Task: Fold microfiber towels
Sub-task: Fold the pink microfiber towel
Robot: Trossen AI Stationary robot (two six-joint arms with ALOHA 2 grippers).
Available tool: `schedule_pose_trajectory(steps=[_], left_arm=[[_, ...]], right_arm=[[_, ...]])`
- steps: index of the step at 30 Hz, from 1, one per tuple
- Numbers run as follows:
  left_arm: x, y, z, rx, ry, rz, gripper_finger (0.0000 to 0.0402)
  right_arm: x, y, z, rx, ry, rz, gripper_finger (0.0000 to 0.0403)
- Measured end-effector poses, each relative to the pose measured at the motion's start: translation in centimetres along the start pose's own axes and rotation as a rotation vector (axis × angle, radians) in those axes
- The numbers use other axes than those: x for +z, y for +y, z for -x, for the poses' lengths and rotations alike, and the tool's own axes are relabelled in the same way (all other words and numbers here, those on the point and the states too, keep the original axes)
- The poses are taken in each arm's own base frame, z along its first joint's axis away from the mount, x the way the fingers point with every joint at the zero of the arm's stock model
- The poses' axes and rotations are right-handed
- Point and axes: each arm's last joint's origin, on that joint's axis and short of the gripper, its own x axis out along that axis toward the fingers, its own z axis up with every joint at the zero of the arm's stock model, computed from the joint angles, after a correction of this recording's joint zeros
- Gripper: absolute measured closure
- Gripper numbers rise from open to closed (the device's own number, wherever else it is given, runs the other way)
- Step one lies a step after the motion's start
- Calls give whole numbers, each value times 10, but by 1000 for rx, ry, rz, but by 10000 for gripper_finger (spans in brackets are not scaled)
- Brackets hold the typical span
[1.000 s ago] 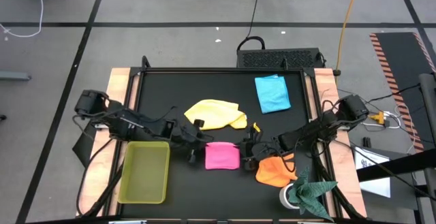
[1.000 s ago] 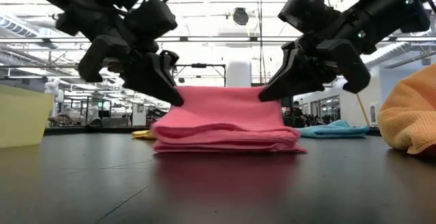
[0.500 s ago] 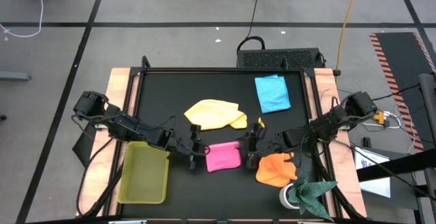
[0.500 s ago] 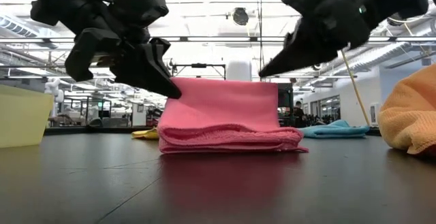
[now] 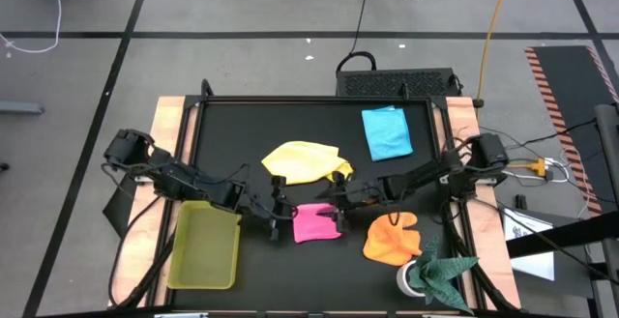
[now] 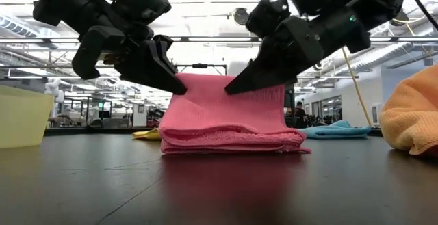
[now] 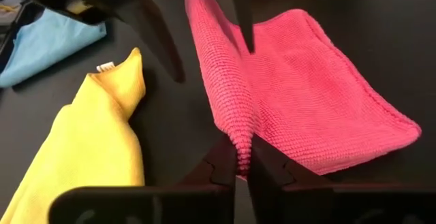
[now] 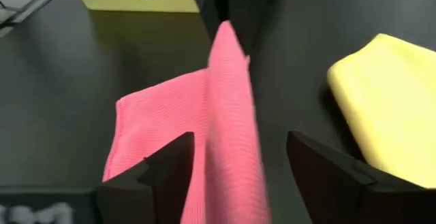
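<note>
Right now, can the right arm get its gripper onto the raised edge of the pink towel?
Probably yes. The right gripper is open, its fingers either side of the pink towel edge, which the left gripper holds up; nothing lies between.

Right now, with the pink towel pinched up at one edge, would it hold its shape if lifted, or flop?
The pink towel would probably flop: its raised edge drapes from the left tool in a soft ridge. It looks light, since a small pinch holds that edge up. Its looped, fuzzy weave suggests it grips rather than slips.
</note>
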Motion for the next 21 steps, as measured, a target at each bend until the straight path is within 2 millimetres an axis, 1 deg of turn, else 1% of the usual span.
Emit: schedule_pose_trajectory(steps=[3, 8, 10, 11, 13, 16, 19, 21], left_arm=[[-1, 2, -1, 6, 6, 8, 375], [-2, 5, -1, 15, 16, 43, 391], [-4, 5, -2, 15, 34, 50, 389], [-5, 5, -1, 19, 49, 49, 383], [-9, 5, -1, 41, 91, 40, 357], [-17, 7, 5, 68, 185, 58, 301], [-16, 10, 15, 69, 231, 137, 244], [-14, 8, 21, 33, 226, 207, 216]], right_arm=[[-2, 1, -5, 2, 0, 1, 224], [0, 4, -5, 8, -17, -1, 333], [1, 4, -4, 6, -18, 0, 378], [1, 4, -4, 5, -18, 6, 390], [1, 3, -4, -11, -19, 11, 391], [-2, 2, -4, -58, 1, 20, 389], [-3, 1, -4, -73, 13, 47, 398], [-3, 1, -4, -76, 16, 60, 399]])
